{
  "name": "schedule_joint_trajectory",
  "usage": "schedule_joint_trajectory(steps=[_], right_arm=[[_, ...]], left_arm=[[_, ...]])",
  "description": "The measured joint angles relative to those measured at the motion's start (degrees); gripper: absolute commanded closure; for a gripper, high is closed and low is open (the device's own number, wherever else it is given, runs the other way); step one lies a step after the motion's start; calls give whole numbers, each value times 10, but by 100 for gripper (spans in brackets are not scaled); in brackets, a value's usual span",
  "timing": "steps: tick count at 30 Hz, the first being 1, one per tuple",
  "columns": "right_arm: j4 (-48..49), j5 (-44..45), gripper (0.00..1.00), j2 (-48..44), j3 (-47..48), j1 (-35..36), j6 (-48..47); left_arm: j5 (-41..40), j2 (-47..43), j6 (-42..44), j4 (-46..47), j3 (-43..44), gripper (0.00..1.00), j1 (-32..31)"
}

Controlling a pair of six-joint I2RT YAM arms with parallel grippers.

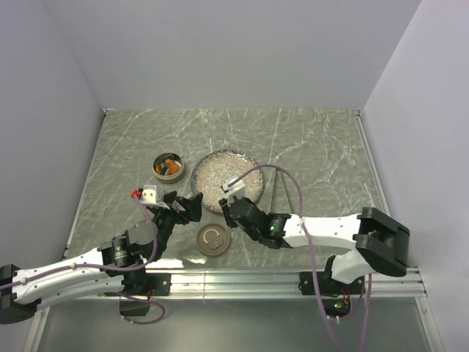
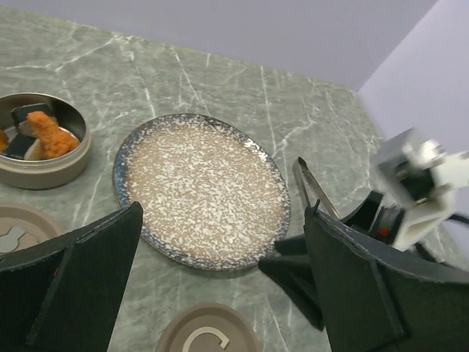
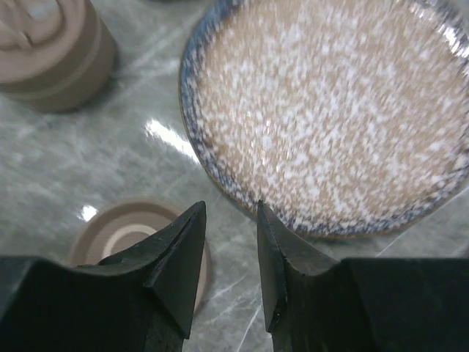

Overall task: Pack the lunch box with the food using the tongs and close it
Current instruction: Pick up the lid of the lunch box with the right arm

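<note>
**Both grippers free, tongs lying beside the plate**

Your left gripper (image 2: pixel 221 220) hangs at the near-left edge of the speckled plate (image 2: pixel 201 187). Its jaws are spread wide and nothing is between them. Your right gripper (image 3: pixel 231 209) sits just beside it, at the plate's near rim. Its jaws stand a narrow gap apart and grip nothing (only tabletop and the plate's rim show through the gap).

The tongs (image 2: pixel 306 176) lie flat on the tabletop (image 1: pixel 315 147), just off the plate's right rim and on the far side of your right arm. Neither gripper touches them.

The lunch box (image 2: pixel 44 170) stands open to the left of the plate, close to its rim but apart from it. The food you can see is inside it: an orange piece (image 2: pixel 51 136) resting among darker pieces. You cannot tell how many pieces there are in all.

The lid (image 1: pixel 213 240) is a brown disc with a C-shaped handle. It lies handle-up on the tabletop on the near side of the plate, between your two arms.

A second brown round piece (image 3: pixel 51 51) with a ridged top stands left of the plate in the right wrist view. The top view does not show it.
</note>
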Motion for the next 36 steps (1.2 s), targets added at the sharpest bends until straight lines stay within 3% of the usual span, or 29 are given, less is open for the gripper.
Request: schedule_joint_trajectory(steps=[6,18,25,28,32,36], right_arm=[[-27,-26,59,66,1,1,31],[-28,-85,59,59,-30,19,72],[-25,-101,59,116,-16,21,89],[-24,-100,66,129,-4,21,94],[-25,-94,89,139,9,21,101],[-28,-90,100,144,16,21,108]], left_arm=[[-16,1,-5,-13,0,2,0],[-28,8,-38,-40,0,2,0],[-29,10,-45,-46,0,2,0],[-29,8,-45,-49,-1,2,0],[-29,4,-45,-49,-6,2,0],[-29,5,-46,-49,-6,2,0]])
